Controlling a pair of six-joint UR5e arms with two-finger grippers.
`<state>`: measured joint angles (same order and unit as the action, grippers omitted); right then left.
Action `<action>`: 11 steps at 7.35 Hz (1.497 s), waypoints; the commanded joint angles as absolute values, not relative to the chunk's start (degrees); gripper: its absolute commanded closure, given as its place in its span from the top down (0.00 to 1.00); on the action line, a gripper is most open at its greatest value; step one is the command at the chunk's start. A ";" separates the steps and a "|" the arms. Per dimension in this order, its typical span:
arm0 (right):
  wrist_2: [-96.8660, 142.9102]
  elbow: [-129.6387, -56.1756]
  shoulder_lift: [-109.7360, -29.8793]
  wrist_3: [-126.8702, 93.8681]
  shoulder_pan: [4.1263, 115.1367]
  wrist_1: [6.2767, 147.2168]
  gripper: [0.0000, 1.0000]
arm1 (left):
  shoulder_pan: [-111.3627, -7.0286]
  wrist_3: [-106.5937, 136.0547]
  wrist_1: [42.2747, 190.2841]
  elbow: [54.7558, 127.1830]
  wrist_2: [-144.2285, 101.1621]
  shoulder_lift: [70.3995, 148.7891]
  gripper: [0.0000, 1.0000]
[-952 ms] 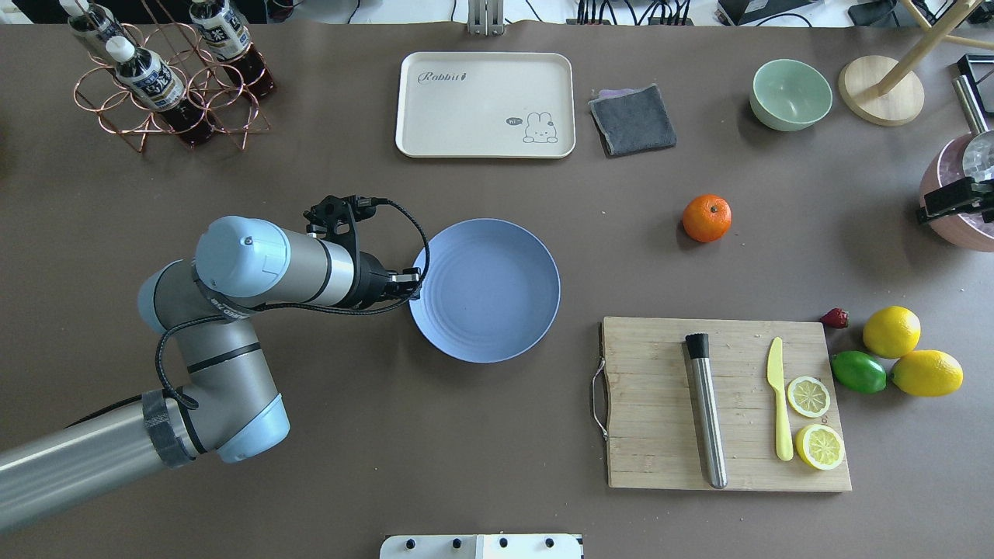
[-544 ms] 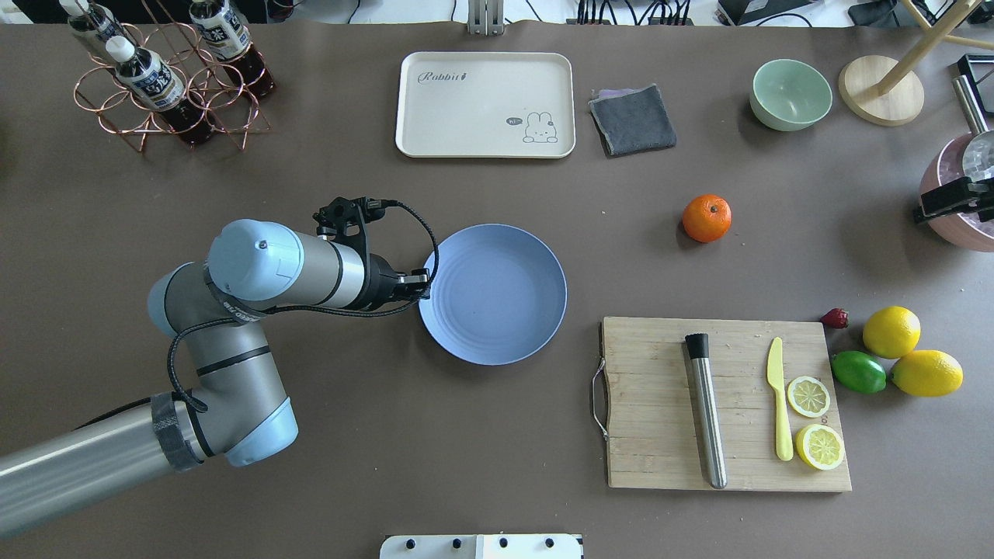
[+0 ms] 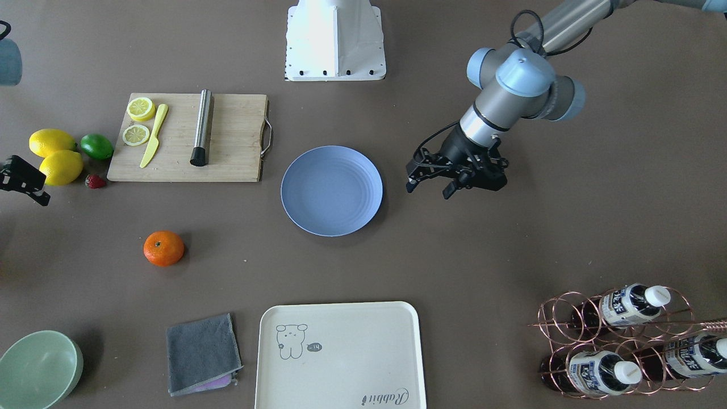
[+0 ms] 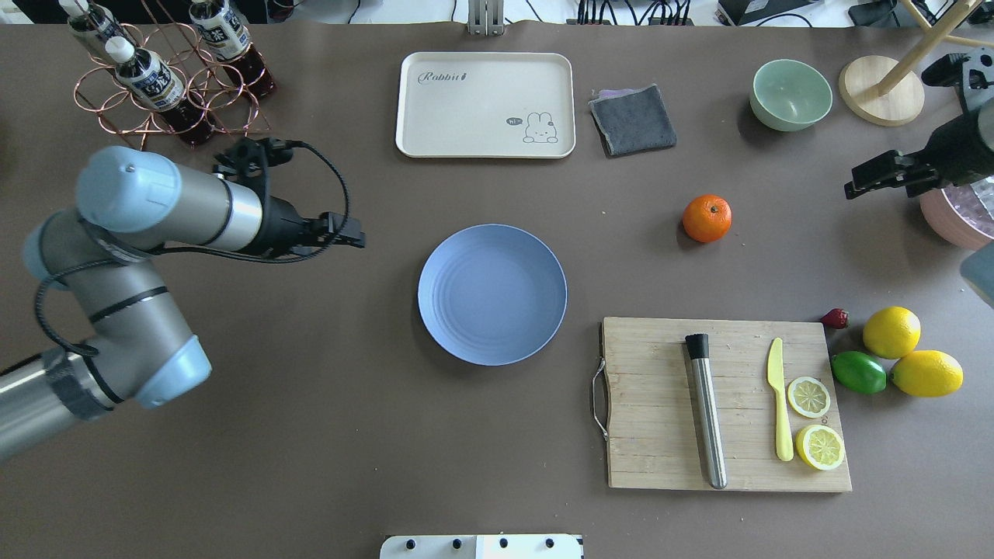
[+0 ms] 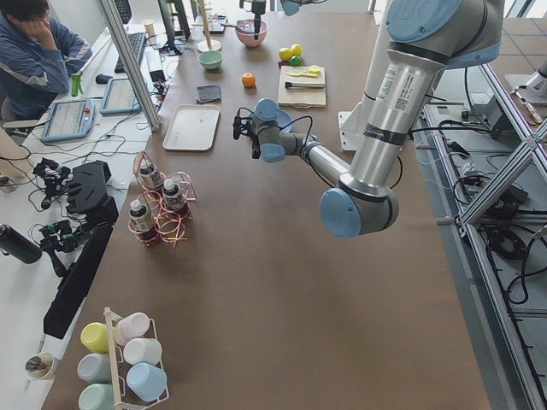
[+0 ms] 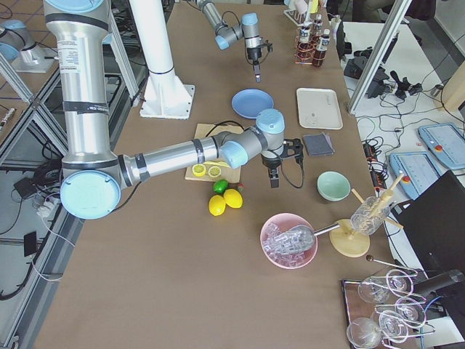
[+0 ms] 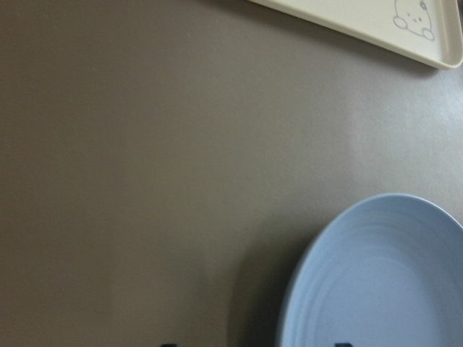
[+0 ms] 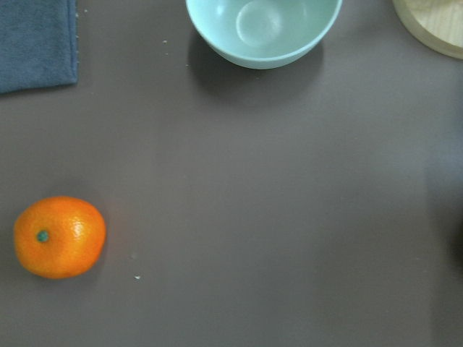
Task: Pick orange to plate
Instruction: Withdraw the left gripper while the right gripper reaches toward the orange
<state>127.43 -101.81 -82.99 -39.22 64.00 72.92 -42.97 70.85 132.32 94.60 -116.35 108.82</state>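
One orange [image 4: 707,218] sits on the worktop [image 4: 311,466], right of centre and nearer the far edge, well apart from the blue plate [image 4: 492,294], which lies at the middle. The right gripper [image 4: 854,186] hangs near the right edge, apart from the orange; its jaws stand wide open. Over the left half, the left gripper [image 3: 429,188] hovers beside the plate without touching it, fingers spread wide, holding nothing.

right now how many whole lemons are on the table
2. The far lemon and the near lemon sit beside the lime, past the cutting board on its right in the overhead view. None looks hidden.
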 commanded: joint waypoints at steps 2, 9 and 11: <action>121.66 -100.03 -72.19 -47.90 55.91 81.61 1.00 | -66.62 40.46 131.32 96.25 -135.99 92.50 0.98; 117.86 -88.69 -65.39 -50.10 50.19 80.35 0.99 | -85.87 -2.72 103.80 95.18 -137.55 85.08 0.98; 117.69 -85.01 -65.39 -50.54 49.66 75.17 0.99 | -85.87 -2.72 103.97 95.27 -137.99 84.99 0.98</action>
<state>117.83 -87.16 -65.40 -50.42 50.01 77.93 -85.83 -2.67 103.89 95.23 -137.81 85.17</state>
